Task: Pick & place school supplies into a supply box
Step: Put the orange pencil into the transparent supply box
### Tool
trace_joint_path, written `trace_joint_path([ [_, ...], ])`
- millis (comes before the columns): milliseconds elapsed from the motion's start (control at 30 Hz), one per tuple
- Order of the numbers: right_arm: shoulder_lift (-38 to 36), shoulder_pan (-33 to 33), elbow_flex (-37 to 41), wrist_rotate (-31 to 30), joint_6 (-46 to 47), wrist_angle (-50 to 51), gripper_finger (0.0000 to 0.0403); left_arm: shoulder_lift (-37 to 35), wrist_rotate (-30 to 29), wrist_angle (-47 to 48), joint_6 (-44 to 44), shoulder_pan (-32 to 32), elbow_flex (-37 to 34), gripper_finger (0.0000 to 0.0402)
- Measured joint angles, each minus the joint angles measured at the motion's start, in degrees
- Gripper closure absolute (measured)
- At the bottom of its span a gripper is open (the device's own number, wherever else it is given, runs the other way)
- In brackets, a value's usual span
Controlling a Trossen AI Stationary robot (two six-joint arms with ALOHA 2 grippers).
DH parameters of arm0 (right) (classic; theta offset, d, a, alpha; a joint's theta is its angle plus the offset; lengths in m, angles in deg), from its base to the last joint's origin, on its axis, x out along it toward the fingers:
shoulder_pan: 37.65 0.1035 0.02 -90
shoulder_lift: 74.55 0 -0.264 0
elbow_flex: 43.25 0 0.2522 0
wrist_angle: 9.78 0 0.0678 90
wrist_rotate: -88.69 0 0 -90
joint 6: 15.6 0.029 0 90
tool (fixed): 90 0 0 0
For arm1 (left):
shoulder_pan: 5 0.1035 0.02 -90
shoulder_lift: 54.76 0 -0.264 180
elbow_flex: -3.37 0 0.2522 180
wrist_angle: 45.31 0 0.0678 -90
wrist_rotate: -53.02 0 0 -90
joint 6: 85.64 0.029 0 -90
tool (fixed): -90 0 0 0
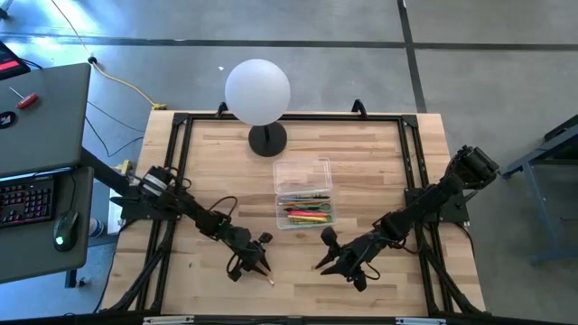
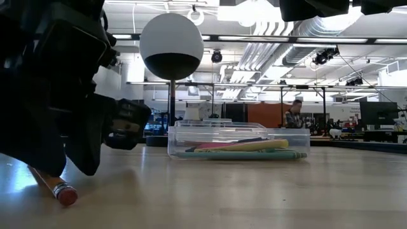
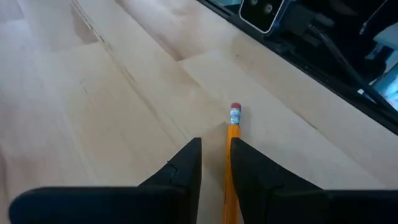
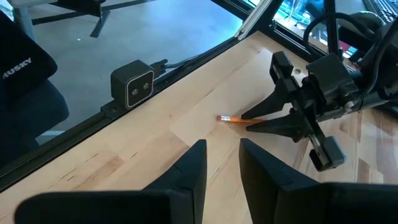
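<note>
Grasping the yellow pencil (image 3: pixel 232 163) near its eraser end with the left pincer (image 3: pixel 214 163), low on the worktop (image 1: pixel 208 171). Lift level, then carry over the supply box (image 1: pixel 303 192). Right pincer (image 4: pixel 222 163) near, slightly parted, holding nothing.

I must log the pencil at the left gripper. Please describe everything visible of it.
The pencil is thin and orange-yellow, with a silver ferrule and a red eraser tip. It lies low on the wooden table, its shaft between the fingers of the left gripper, eraser end sticking out. Its other end is hidden.
</note>
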Motion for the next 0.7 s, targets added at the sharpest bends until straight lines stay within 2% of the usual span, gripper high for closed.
trace_joint_path([
  [333,0.0,0.0,0.0,0.0,0.0,0.0,0.0329,0.8,0.7,-4.6,0.9,0.0,-0.1,0.0287],
  [533,0.0,0.0,0.0,0.0,0.0,0.0,0.0329,0.0,8.3,-13.9,3.1,0.0,-0.1,0.0286],
  [700,0.0,0.0,0.0,0.0,0.0,0.0,0.0329,0.0,7.7,-10.2,1.1,0.0,-0.1,0.0286],
])
